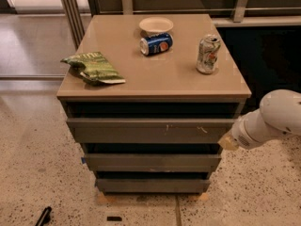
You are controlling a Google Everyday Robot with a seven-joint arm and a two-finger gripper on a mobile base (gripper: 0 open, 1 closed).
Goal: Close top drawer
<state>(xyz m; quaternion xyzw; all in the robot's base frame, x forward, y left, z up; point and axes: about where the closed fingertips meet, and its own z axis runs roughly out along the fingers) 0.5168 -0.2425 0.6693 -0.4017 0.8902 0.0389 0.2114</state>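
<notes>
The top drawer point(141, 131) is the wide grey handleless front under the tan cabinet top point(155, 74), with small pale scratches right of centre. It stands out slightly in front of the two lower drawer fronts, with a dark gap above it. My gripper point(228, 142) is at the end of the white arm point(273, 119) coming in from the right. Its tan tip sits just off the drawer front's right end, at about the level of its lower edge.
On the cabinet top are a green snack bag point(94, 67), a white bowl point(156, 25), a blue can on its side point(156, 44) and an upright silver can point(208, 54). Two lower drawer fronts point(150, 163) sit below. Speckled floor surrounds the cabinet; a metal post point(70, 8) stands back left.
</notes>
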